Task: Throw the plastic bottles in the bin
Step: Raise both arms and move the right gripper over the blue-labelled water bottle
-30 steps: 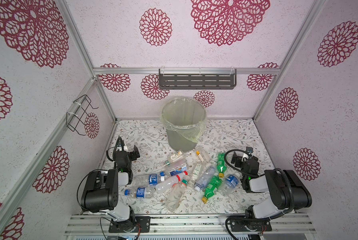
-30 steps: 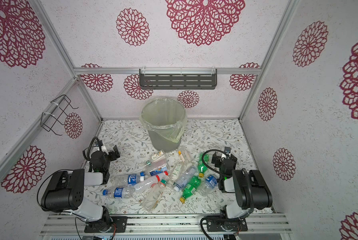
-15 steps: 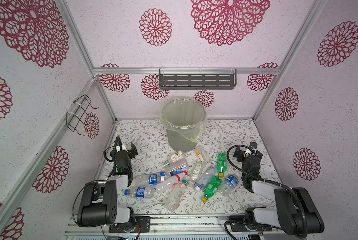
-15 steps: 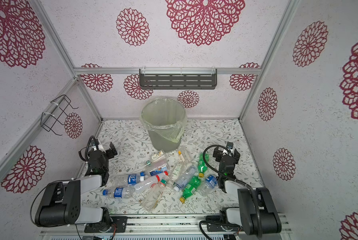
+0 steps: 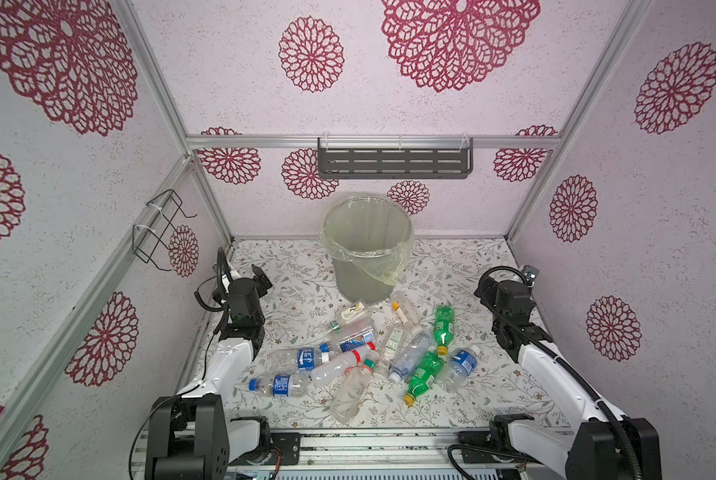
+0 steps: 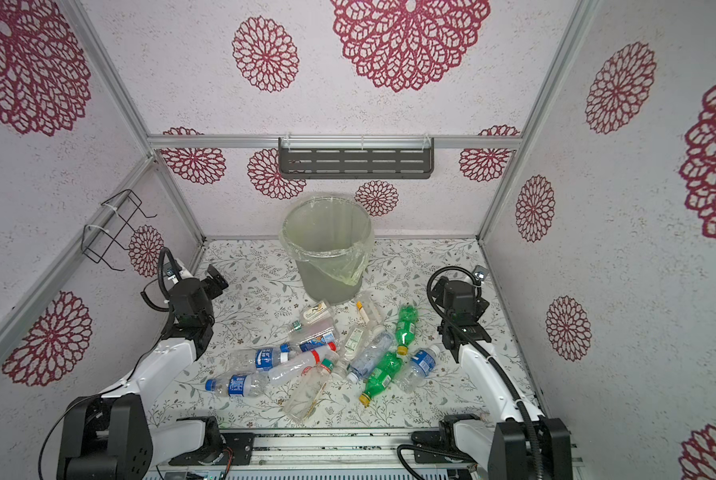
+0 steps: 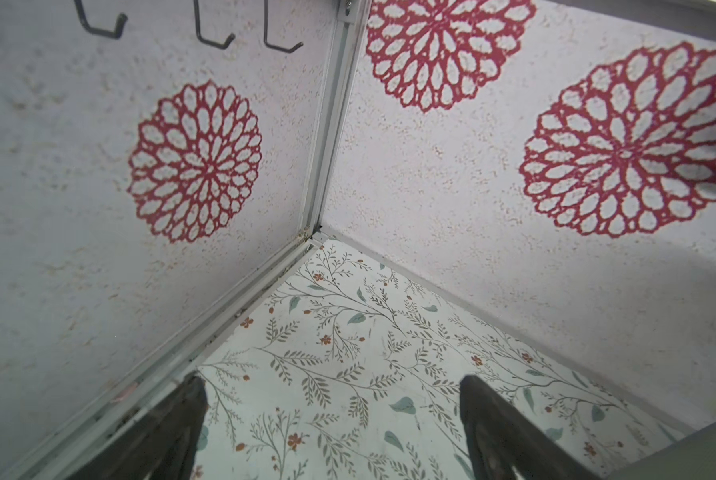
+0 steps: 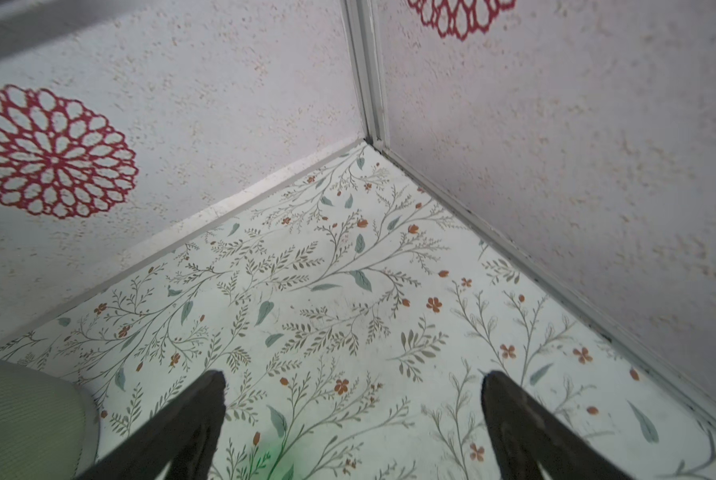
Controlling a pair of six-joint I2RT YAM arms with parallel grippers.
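The plastic bottles (image 5: pixel 373 357) lie on their sides in a loose heap on the floral floor, in both top views. Most are clear with blue or white labels (image 6: pixel 240 384); two are green with yellow caps (image 5: pixel 425 372). The bin (image 5: pixel 366 249), grey with a yellowish bag over its rim, stands upright just behind the heap (image 6: pixel 327 249). My left gripper (image 7: pixel 331 382) is open and empty over bare floor near the back left corner (image 5: pixel 260 277). My right gripper (image 8: pixel 354 378) is open and empty, facing the back right corner. The bin's wall (image 8: pixel 24 415) shows beside it.
A dark slotted shelf (image 5: pixel 393 162) hangs on the back wall above the bin. A black wire rack (image 5: pixel 161 228) sticks out from the left wall above my left arm. Walls close in on three sides; a metal rail (image 5: pixel 369 440) runs along the front.
Both arms have unfolded: their elbows have dropped toward the front rail and both grippers have risen almost straight up. Bottles and bin have not moved.
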